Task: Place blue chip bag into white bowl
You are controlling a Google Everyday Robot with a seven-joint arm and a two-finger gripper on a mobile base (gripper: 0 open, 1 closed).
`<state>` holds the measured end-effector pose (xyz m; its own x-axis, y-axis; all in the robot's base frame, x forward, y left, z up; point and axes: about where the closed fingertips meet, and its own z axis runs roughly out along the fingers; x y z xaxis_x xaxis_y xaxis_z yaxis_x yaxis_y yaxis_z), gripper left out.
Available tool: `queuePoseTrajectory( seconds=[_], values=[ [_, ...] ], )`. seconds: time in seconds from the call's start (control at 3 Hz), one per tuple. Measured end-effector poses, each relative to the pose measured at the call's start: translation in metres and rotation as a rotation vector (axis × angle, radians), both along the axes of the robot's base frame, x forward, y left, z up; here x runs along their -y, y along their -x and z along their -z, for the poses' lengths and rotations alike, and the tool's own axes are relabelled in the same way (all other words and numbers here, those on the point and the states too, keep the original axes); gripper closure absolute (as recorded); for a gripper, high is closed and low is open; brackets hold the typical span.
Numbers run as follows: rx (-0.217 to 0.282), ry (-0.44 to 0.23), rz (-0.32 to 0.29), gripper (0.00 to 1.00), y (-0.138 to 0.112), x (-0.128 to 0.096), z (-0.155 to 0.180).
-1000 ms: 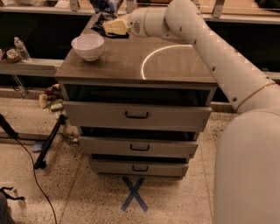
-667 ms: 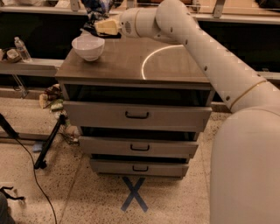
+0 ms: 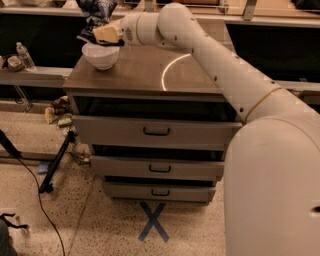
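Note:
The white bowl [image 3: 101, 55] stands near the left edge of the grey drawer cabinet's top [image 3: 145, 75]. My gripper [image 3: 98, 33] reaches in from the right and hangs right above the bowl. It is shut on the blue chip bag [image 3: 96, 11], which sticks up dark and glossy from the fingers, above the bowl's rim. The bag's lower end pokes out below the fingers.
The cabinet has three partly open drawers [image 3: 155, 132]. A water bottle [image 3: 25, 56] stands on a low shelf to the left. A black stand leg and cable [image 3: 52, 165] lie on the floor at the left. A blue X [image 3: 153, 222] is taped on the floor.
My gripper has carried the blue chip bag leftward, from right of the bowl to directly above it.

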<state>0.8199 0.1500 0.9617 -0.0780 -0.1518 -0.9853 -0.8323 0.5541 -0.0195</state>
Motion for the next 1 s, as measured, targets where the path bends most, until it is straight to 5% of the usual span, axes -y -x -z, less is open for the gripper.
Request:
queuePoseTrajectory(
  seconds=[0.33, 1.0],
  values=[
    [-0.013, 0.005, -0.017, 0.83, 0.001, -0.018, 0.005],
    [-0.024, 0.015, -0.039, 0.21, 0.004, -0.037, 0.013]
  ],
)
